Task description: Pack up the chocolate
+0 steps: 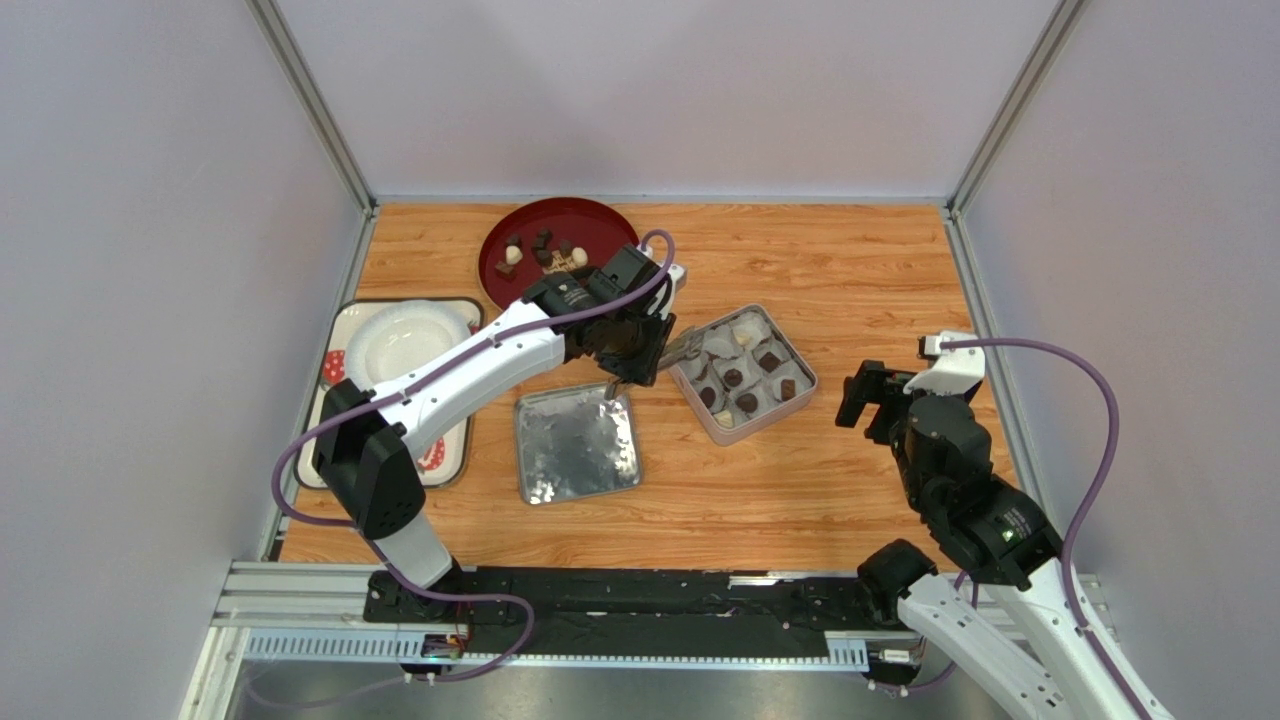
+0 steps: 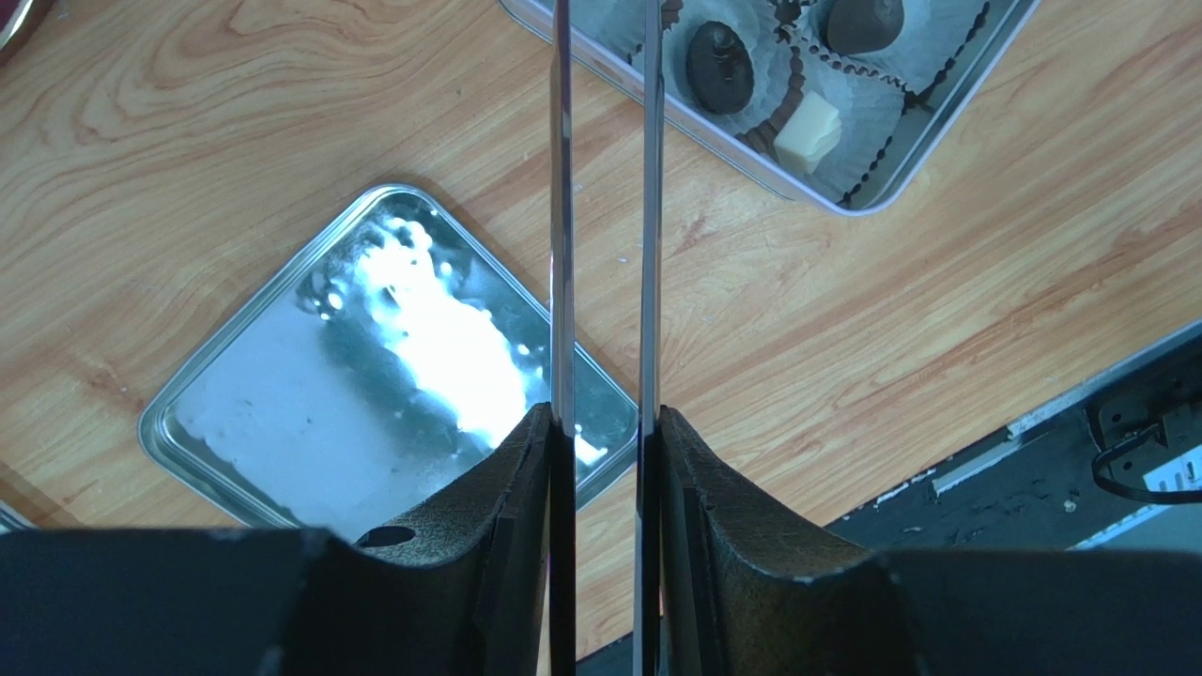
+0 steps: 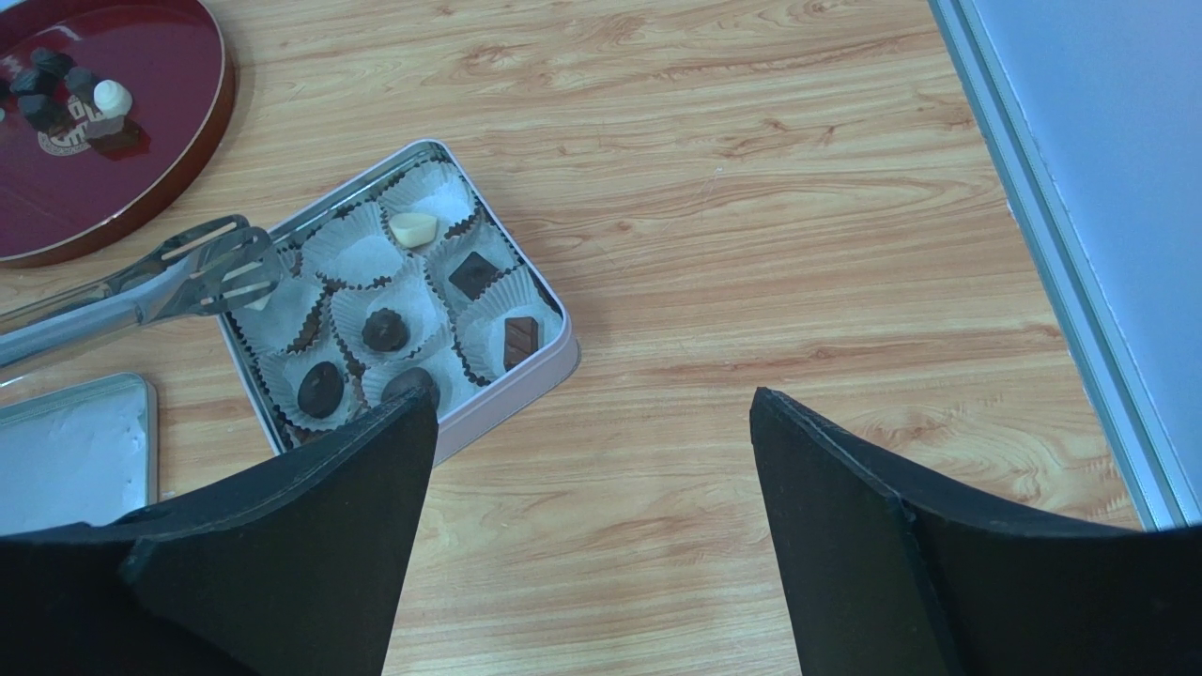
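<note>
Chocolate pieces (image 1: 544, 252), mostly dark brown with two cream ones among them, lie on the round dark red plate (image 1: 601, 225) left of and beyond the tongs; the square silver metal lid (image 1: 576, 443) lies flat beneath the left gripper (image 2: 605, 437), which is clamped on the long steel tongs (image 2: 562, 211); their tips reach over the left corner of the silver metal tin (image 3: 557, 359), where more chocolate (image 3: 384, 330) sits in white paper cups (image 3: 346, 254); whether the tips hold a piece I cannot tell; right of the tin, the right gripper (image 3: 593, 465) hangs with jaws wide apart and empty.
</note>
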Tool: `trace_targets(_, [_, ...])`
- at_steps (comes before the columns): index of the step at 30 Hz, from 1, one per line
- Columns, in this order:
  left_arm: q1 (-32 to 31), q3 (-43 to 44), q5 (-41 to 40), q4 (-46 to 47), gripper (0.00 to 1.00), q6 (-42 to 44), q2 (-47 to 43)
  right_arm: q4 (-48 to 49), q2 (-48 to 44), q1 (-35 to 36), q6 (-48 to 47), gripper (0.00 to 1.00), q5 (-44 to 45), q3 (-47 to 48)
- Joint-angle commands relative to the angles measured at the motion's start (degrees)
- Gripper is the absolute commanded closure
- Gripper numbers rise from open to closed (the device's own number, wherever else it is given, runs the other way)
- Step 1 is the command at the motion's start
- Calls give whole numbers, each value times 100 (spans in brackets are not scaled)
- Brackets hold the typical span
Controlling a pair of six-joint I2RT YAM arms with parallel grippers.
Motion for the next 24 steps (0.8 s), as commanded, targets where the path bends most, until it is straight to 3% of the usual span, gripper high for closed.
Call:
trace_targets(1, [-43, 15, 12, 55, 62, -30, 1, 204, -31, 5, -54, 14, 32, 30])
trace_targets(12, [-43, 15, -172, 99, 59, -100, -51, 204, -31, 5, -63, 14, 14, 22])
trace_targets(24, [299, 103, -797, 135, 65, -39, -473, 213, -49, 5, -63, 14, -21, 22])
